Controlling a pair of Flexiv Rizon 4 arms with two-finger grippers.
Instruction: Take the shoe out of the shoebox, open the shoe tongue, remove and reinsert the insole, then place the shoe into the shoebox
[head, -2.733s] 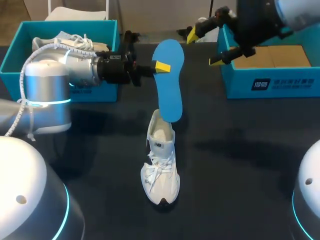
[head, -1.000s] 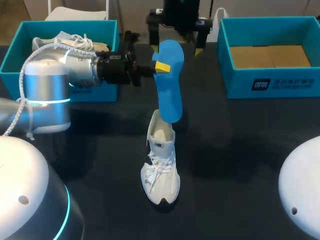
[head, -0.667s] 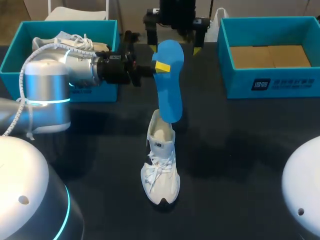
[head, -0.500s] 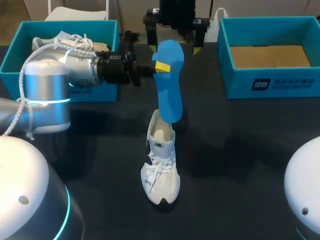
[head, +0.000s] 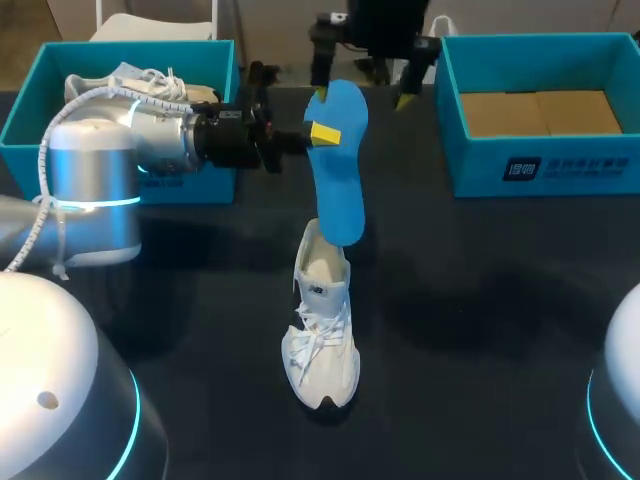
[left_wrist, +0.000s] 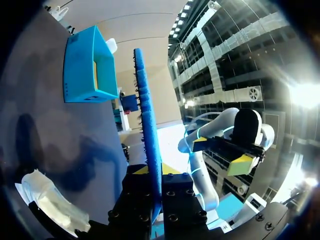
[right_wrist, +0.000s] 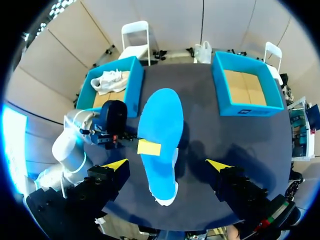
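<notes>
My left gripper (head: 310, 133) is shut on a blue insole (head: 335, 165) and holds it flat over the heel opening of a white shoe (head: 322, 330) on the dark table. In the left wrist view the insole (left_wrist: 147, 120) appears edge-on between my fingers (left_wrist: 154, 170), with the shoe (left_wrist: 50, 205) below. My right gripper (head: 361, 97) hangs open over the insole's far end, one yellow tip on each side. The right wrist view looks straight down on the insole (right_wrist: 160, 135) between its wide-open tips (right_wrist: 166, 165), and the shoe's toe (right_wrist: 165, 197) peeks out beneath.
A teal shoebox (head: 30, 115) at the back left holds a second white shoe (head: 140, 82). Another teal shoebox (head: 545, 165) at the back right shows only its cardboard floor. Dark tabletop (head: 480, 320) stretches around the shoe.
The right arm swung from over the right shoebox to above the insole's far end, then shifted slightly rightwards. The left arm, insole and shoe stayed still.
</notes>
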